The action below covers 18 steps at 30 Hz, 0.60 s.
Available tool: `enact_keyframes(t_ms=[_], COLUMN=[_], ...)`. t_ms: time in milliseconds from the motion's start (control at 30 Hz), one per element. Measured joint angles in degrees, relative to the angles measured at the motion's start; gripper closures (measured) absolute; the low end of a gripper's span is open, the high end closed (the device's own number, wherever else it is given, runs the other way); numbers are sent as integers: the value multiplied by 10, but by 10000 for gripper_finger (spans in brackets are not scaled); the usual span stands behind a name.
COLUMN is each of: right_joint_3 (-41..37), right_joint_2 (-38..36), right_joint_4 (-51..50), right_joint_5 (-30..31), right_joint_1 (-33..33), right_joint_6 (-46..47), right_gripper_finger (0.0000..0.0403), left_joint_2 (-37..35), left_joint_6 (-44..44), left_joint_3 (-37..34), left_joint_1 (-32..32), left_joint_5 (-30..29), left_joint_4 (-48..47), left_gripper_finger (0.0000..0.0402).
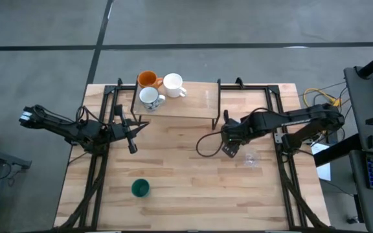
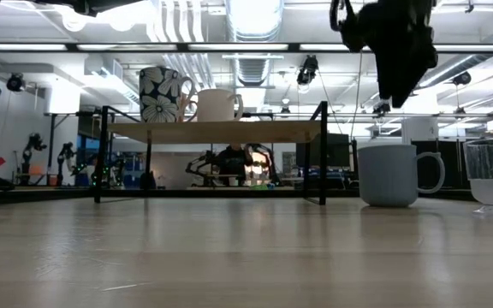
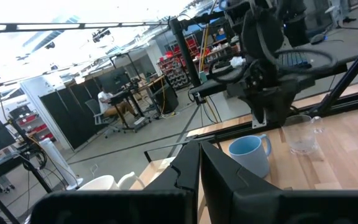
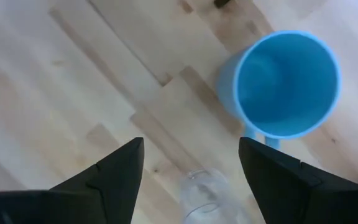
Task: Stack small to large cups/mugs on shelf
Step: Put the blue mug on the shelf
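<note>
Step in hand: the right gripper (image 4: 191, 177) hangs over the right half of the table (image 1: 173, 162), above the blue mug (image 4: 288, 84) and just beside the clear glass (image 1: 252, 157). It seems to be lining up on one of these two; which one I cannot tell.

Right jaws: spread wide, with nothing between them.

Left gripper (image 1: 133, 147): waits over the left half of the table, near the shelf's left end, jaws pressed together and empty.

Shelf (image 1: 186, 103): stands along the table's far edge. Three mugs sit at its left end: the orange mug (image 1: 148, 79), the plain white mug (image 1: 173, 84) and the flowered white mug (image 1: 149, 97), close together.

Still on the table: the blue mug and the glass on the right half, and the green cup (image 1: 140, 188) alone near the front edge, left of the middle.

Contents: the blue mug, seen from straight above, is empty. The glass looks empty too. Inside the shelf mugs I cannot tell.

Next move, as I judge it: centre the open jaws over one rim or wall, lower, close, then lift clear of the neighbouring vessel before carrying it to the shelf.

Risk: mug and glass stand close, so a finger may nudge the other.
</note>
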Motion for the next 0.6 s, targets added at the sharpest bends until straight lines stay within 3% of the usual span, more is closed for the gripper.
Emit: enact_keyframes(t_ms=[600], right_joint_3=[-114], right_joint_2=[0], right_joint_4=[120], right_joint_5=[24], right_joint_1=[-70], right_joint_6=[-82], right_gripper_finger=[145], left_joint_2=[0], left_joint_6=[9], left_joint_3=[-1], left_joint_1=[0], left_joint_5=[0], left_joint_4=[0], left_gripper_finger=[402])
